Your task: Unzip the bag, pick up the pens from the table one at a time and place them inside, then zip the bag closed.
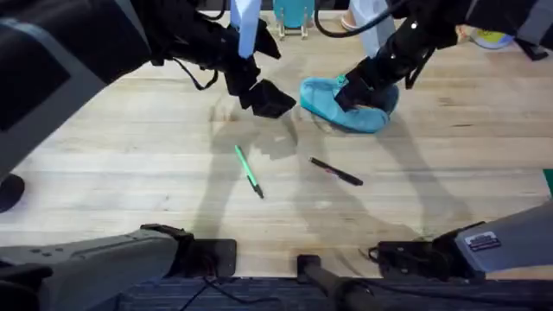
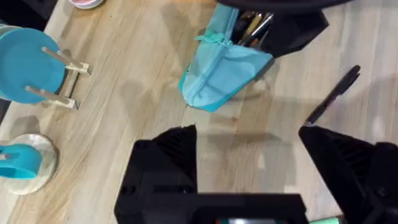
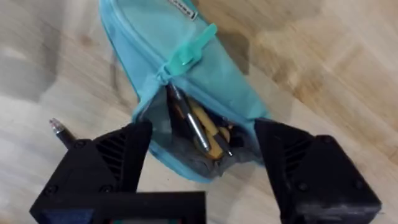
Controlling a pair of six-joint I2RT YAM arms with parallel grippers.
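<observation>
The left arm rose large and dark under the overhead camera, its gripper [image 1: 268, 97] spread wide and empty above the table [image 1: 130, 164], just beside the bag [image 1: 321, 93] at its 9 o'clock. The right gripper [image 1: 359, 91] stood spread over the bag's open end, where the part-open zipper [image 3: 186, 53] showed pens already inside. The green pen [image 1: 249, 171] and the black pen [image 1: 336, 171] lay apart on the table at the bag's 8 o'clock and 6 o'clock.
</observation>
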